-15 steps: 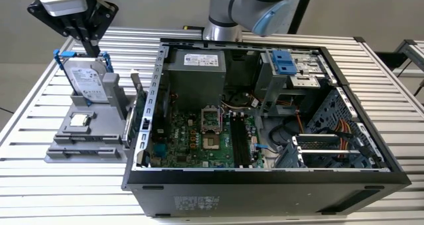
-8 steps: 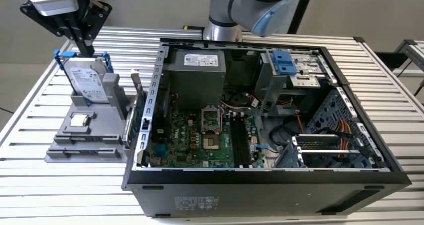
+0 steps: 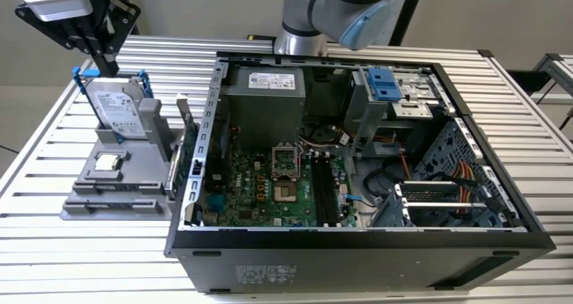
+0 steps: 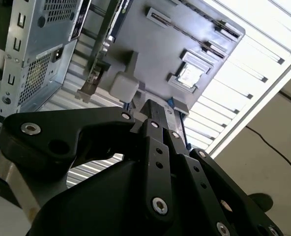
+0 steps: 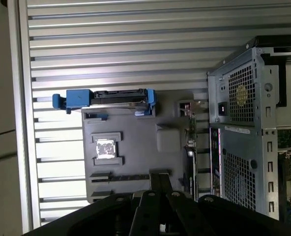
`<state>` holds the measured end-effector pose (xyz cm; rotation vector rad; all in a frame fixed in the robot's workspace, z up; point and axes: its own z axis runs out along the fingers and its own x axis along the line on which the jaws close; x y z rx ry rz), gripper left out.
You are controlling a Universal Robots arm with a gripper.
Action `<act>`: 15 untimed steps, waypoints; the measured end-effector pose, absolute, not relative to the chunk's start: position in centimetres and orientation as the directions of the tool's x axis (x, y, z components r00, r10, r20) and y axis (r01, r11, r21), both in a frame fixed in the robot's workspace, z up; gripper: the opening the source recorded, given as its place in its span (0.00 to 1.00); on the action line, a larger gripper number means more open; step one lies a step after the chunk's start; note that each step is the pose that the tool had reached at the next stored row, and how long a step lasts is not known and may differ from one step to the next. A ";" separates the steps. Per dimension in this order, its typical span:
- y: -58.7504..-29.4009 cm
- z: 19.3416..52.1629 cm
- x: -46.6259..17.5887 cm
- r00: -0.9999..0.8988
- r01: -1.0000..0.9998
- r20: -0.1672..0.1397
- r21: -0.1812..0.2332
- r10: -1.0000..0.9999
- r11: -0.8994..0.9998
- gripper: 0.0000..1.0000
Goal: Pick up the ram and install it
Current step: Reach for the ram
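Jaws looked pressed together with nothing between them, and the gripper (image 3: 109, 68) hung just above the blue-handled hard drive (image 3: 118, 109) standing in the gray holder (image 3: 90, 211). As far as I could tell, the ram (image 3: 115, 189) sat edge-up in a holder groove, left of the open PC case (image 3: 358, 257) in the exterior view.

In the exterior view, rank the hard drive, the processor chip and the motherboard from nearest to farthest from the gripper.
1. Hard drive, just below the gripper.
2. Processor chip, on the grey holder.
3. Motherboard, inside the case.
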<state>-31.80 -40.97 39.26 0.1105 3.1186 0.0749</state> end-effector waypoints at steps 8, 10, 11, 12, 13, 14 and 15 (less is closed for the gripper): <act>-41.0 39.3 -32.8 -0.997 0.070 -0.018 0.049 0.071 0.996 0.00; -41.0 39.3 -33.0 -0.997 0.070 -0.018 0.049 0.071 0.996 0.00; -41.0 39.3 -33.1 -0.997 0.070 -0.018 0.049 0.071 0.996 0.00; -41.0 39.3 -33.3 -0.997 0.070 -0.018 0.049 0.071 0.996 0.00; -41.0 39.3 -33.4 -0.997 0.070 -0.018 0.049 0.071 0.996 0.00; -41.0 39.3 -33.5 -0.997 0.070 -0.018 0.049 0.071 0.996 0.00; -41.0 39.3 -33.6 -0.997 0.070 -0.018 0.049 0.071 0.996 0.00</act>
